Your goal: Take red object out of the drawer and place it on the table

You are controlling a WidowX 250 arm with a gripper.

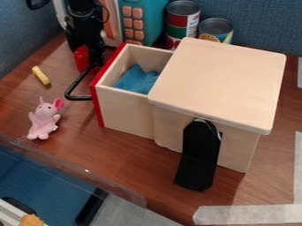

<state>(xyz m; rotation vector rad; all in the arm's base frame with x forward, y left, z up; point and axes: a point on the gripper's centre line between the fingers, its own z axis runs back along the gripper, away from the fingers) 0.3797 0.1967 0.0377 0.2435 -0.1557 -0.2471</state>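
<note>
The black gripper [87, 44] hangs at the upper left, outside the drawer and beyond its handle. A red object [81, 60] is right at the gripper's lower end, low over the table [70, 117] or on it; which of these cannot be told. The gripper partly covers it. The wooden drawer [122, 108] with a red front is pulled out to the left of its box. A blue cloth-like item [137, 79] lies inside.
A black handle [77, 86] juts from the drawer front. On the left are a yellow piece [40, 75] and a pink plush toy [43, 119]. Cans [182, 20] and a teal toy [140, 17] stand behind. A black plate stands against the box [221, 81].
</note>
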